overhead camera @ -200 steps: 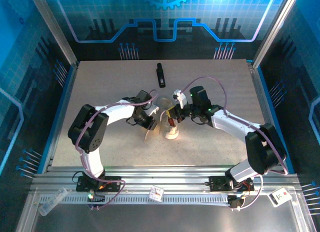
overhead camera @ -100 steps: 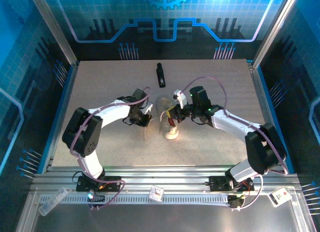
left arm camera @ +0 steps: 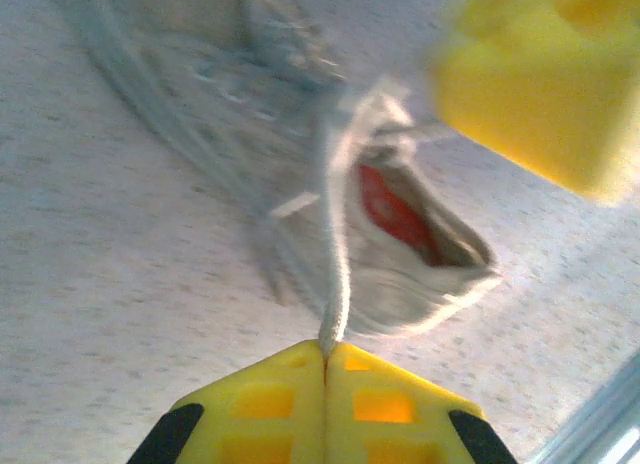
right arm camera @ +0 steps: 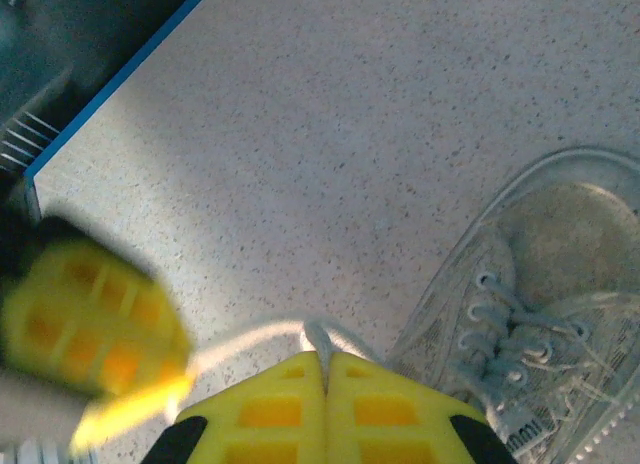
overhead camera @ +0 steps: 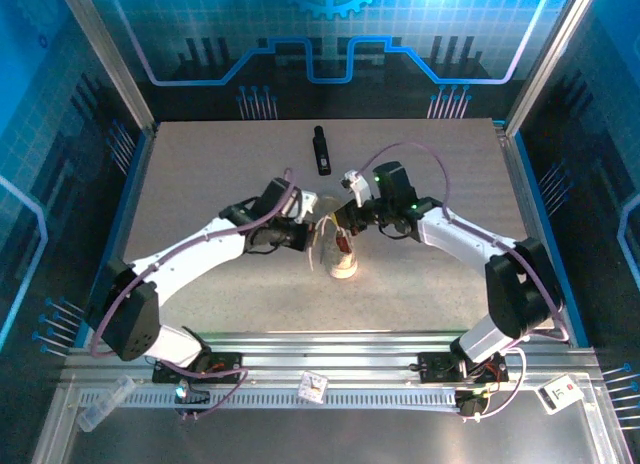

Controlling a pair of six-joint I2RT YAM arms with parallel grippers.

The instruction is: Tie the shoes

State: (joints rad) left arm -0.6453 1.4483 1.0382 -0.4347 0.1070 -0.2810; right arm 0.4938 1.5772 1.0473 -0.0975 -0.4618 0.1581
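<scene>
The small off-white sneaker with a red inside [overhead camera: 342, 256] sits far from every edge of the speckled grey table [overhead camera: 210, 174], the left gripper [left arm camera: 325, 356] and right gripper [right arm camera: 325, 362] each pinched tight on a thin pale lace [left arm camera: 336, 269], so a slow, even pull looks best.

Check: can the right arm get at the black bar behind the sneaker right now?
Probably not freely: the right gripper is shut on a lace; the black bar lies close, bare table between.
</scene>
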